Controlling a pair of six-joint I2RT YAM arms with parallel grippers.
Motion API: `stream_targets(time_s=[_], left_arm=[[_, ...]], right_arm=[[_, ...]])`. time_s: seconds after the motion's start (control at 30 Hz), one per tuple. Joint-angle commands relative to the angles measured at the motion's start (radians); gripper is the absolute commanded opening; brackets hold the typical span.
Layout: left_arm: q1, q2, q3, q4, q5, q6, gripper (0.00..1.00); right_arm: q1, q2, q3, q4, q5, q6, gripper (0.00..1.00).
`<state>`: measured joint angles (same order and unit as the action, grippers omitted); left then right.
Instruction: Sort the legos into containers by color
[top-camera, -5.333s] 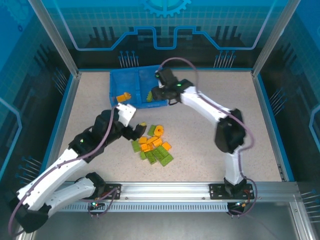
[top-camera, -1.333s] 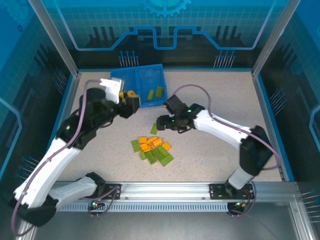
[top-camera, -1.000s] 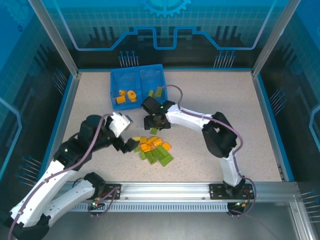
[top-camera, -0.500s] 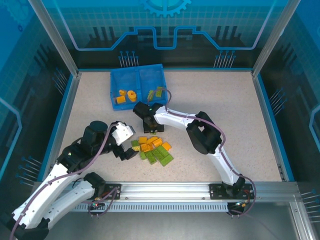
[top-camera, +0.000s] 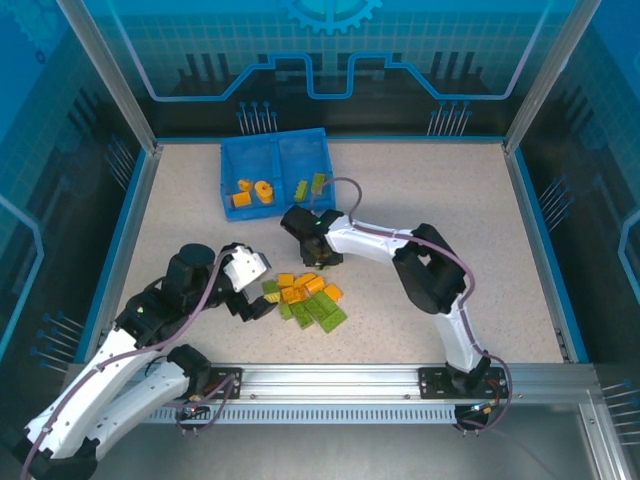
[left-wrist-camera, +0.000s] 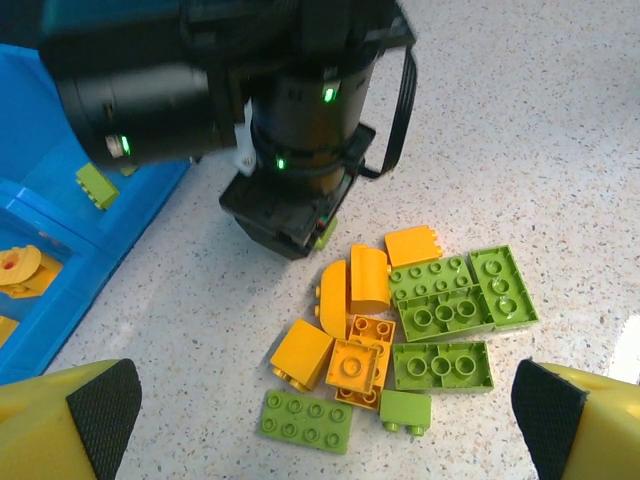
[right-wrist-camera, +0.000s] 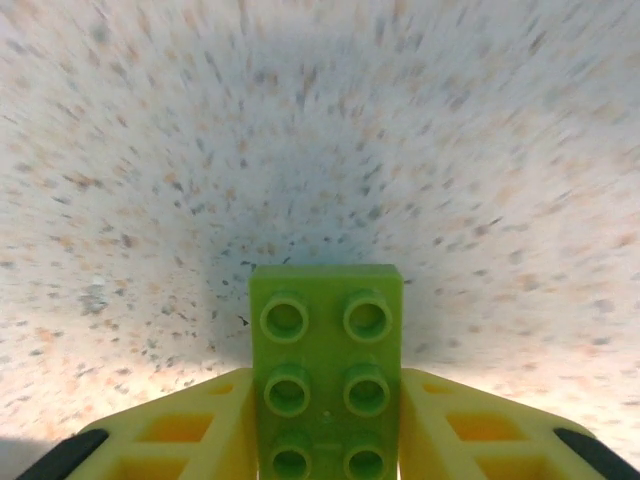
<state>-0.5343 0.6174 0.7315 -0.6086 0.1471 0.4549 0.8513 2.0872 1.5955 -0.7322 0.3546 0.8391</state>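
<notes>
A pile of orange and light green legos (top-camera: 305, 298) lies mid-table; the left wrist view shows that pile (left-wrist-camera: 400, 320) up close. My right gripper (right-wrist-camera: 327, 440) is shut on a green lego (right-wrist-camera: 327, 370), its yellow fingers (right-wrist-camera: 190, 430) pressed to both sides, just above the table. From above, the right gripper (top-camera: 318, 255) hangs between the pile and the blue tray (top-camera: 290, 160). The left container holds orange legos (top-camera: 252, 193) and the right one green legos (top-camera: 310, 185). My left gripper (top-camera: 262, 300) stands open at the pile's left edge, with nothing between its fingers.
The right gripper's black body (left-wrist-camera: 290, 215) hangs just beyond the pile, with the tray's corner (left-wrist-camera: 60, 230) to its left. A blue raised border (top-camera: 130, 230) frames the speckled table. Open tabletop lies to the right of the pile.
The right gripper's jaws have closed on the green lego at the pile's far edge. The left gripper came down to the left side of the pile and stayed open.
</notes>
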Motion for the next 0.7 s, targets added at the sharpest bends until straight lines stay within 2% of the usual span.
stream_targets(time_s=[0.0,0.13,0.23,0.43,0.67], left_arm=[[-0.006,-0.017,-0.014,0.030,-0.023,0.018,0.99],[-0.004,-0.021,-0.019,0.046,-0.061,0.007,0.99],[-0.004,-0.026,-0.024,0.056,-0.076,0.002,0.99],[-0.004,-0.036,-0.036,0.062,-0.106,0.000,0.99],[-0.003,-0.059,-0.057,0.095,-0.116,-0.005,0.99]], right_arm=[[-0.009,-0.153,0.002,0.090,0.091,-0.118,0.39],[-0.011,-0.198,0.034,0.191,0.156,-0.268,0.40],[-0.029,-0.147,0.115,0.246,0.177,-0.366,0.41],[-0.086,0.089,0.417,0.247,0.189,-0.464,0.40],[-0.141,0.424,0.848,0.118,0.131,-0.486,0.42]])
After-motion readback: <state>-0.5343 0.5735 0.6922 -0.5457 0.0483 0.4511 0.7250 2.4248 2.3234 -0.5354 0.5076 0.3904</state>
